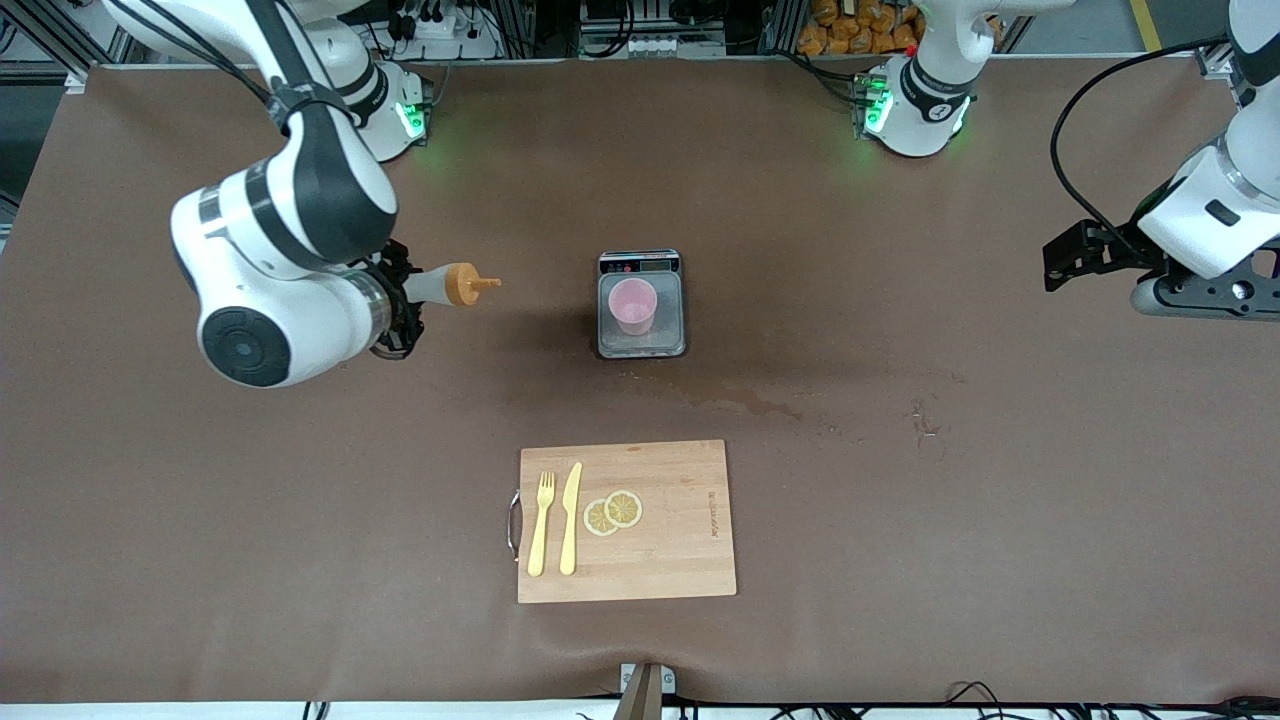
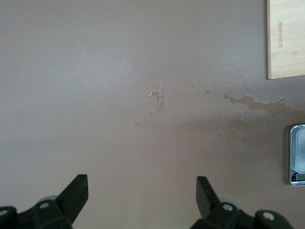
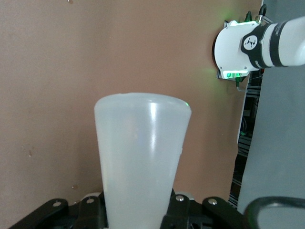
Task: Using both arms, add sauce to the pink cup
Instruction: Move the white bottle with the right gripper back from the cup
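The pink cup [image 1: 633, 304] is standing on a scale [image 1: 641, 342] at mid-table. The cutting board [image 1: 626, 521] is lying nearer the front camera, carrying a fork [image 1: 541, 524], knife [image 1: 570, 519] and lemon slices [image 1: 613, 512]. The right gripper [image 1: 400, 300] is holding the sauce bottle [image 1: 447, 285] sideways over the table toward the right arm's end, nozzle pointing at the cup.

R gripper [image 1: 400, 300] clamped, L gripper [image 2: 142, 194] spread wide.
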Robot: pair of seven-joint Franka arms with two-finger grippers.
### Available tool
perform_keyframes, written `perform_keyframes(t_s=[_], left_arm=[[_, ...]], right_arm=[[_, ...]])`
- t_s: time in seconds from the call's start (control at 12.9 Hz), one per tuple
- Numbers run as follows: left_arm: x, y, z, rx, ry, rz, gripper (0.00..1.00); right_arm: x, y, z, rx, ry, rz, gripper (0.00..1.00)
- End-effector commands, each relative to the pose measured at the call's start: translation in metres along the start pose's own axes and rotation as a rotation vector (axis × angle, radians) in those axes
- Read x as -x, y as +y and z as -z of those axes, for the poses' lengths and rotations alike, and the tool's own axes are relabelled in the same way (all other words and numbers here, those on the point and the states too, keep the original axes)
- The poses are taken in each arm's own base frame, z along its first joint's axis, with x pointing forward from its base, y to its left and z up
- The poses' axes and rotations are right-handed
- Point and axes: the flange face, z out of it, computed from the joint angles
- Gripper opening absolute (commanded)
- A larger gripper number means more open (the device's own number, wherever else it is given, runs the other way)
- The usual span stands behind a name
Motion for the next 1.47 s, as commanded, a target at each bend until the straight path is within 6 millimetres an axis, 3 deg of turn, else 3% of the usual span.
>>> perform_keyframes(t_s=[0.0, 0.39, 0.62, 0.77, 1.01, 1.39], left_arm=[[0.001, 0.000, 0.000, 0.002, -0.004, -0.012, 1.00], [0.000, 0.001, -0.001, 0.002, -0.004, -0.015, 1.00], [0.000, 0.002, 0.001, 0.006, -0.001, -0.015, 1.00], [0.001, 0.002, 0.001, 0.006, -0.001, -0.015, 1.00], [0.002, 0.002, 0.002, 0.005, -0.001, -0.015, 1.00], [0.003, 0.003, 0.000, 0.005, -0.010, -0.017, 1.00]], right_arm=[[-0.036, 0.019, 0.015, 0.015, -0.109, 0.077, 0.23], [-0.126, 0.026, 0.030, 0.026, -0.306, 0.208, 0.24], [-0.194, 0.031, 0.030, 0.008, -0.431, 0.303, 0.26], [-0.223, 0.031, 0.018, 0.002, -0.492, 0.353, 0.30], [-0.281, 0.030, 0.001, -0.038, -0.613, 0.422, 0.30], [-0.380, 0.015, -0.053, -0.121, -0.781, 0.508, 0.30]])
